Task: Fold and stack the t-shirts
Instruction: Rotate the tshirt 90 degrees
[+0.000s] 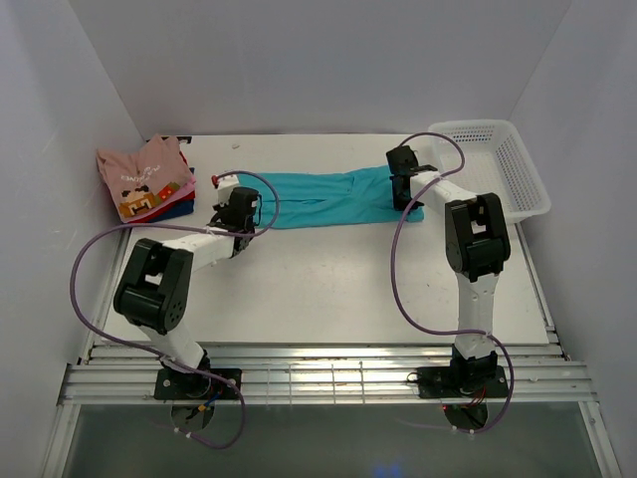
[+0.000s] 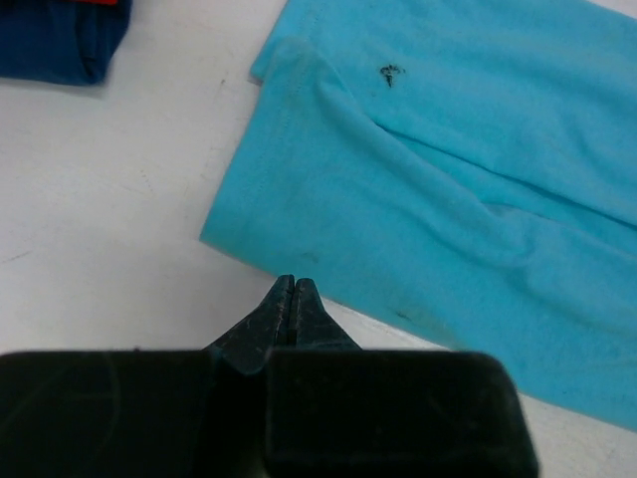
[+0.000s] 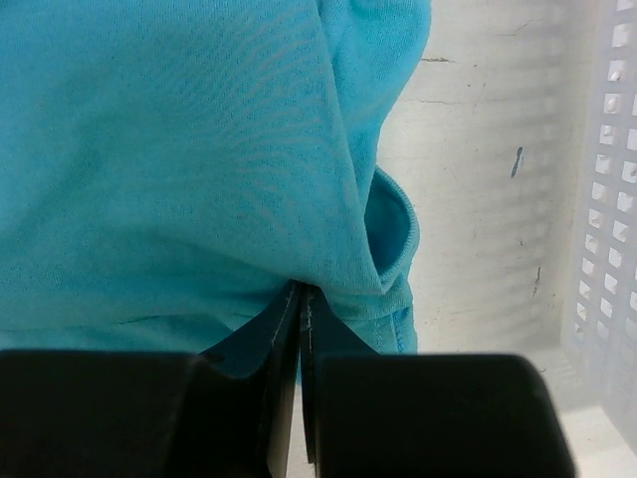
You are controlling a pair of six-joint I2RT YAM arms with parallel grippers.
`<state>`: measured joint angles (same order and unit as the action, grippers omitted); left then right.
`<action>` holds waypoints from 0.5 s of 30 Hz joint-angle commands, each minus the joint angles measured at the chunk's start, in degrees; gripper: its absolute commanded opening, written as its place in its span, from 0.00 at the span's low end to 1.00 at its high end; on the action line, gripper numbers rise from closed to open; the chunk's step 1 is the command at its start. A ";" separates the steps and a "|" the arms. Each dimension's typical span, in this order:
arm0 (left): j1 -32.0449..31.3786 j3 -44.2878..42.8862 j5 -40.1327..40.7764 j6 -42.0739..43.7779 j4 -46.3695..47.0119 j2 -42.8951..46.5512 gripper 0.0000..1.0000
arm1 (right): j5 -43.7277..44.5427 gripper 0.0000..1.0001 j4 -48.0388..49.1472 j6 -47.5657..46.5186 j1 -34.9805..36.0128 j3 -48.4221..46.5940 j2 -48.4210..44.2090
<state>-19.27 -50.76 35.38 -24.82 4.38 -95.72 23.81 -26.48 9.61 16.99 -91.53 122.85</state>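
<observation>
my left claw [image 2: 290, 291] closed tight at teal t-shirt [image 1: 318, 197] edge, right claw [image 3: 302, 294] clamped on its other end, table [image 1: 328, 289] far side

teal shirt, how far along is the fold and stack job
Done: a folded pile, pink shirt on top, sits at the far left. In hand: the teal shirt lies stretched out, right gripper shut on its right end, left gripper shut at its left edge, grip unclear. Left: folding and stacking it.

Folded t-shirts [image 1: 147, 179] back left, spread t-shirt [image 1: 328, 197] centre, basket [image 1: 534, 171] back right
</observation>
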 commanded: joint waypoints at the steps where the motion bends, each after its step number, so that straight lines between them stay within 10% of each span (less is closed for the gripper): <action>1: 1.33 -4.59 -1.71 1.44 1.07 -3.85 0.00 | -0.08 0.08 -0.50 -0.55 -0.56 -0.41 -0.33; 15: 7.05 -10.23 -6.02 -0.31 -0.85 -12.56 0.00 | -0.35 0.08 -0.59 -0.82 -0.65 -1.55 1.16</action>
<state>-12.45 -59.55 30.85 -23.62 5.32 -108.55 23.59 -26.48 8.84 16.88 -91.53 122.87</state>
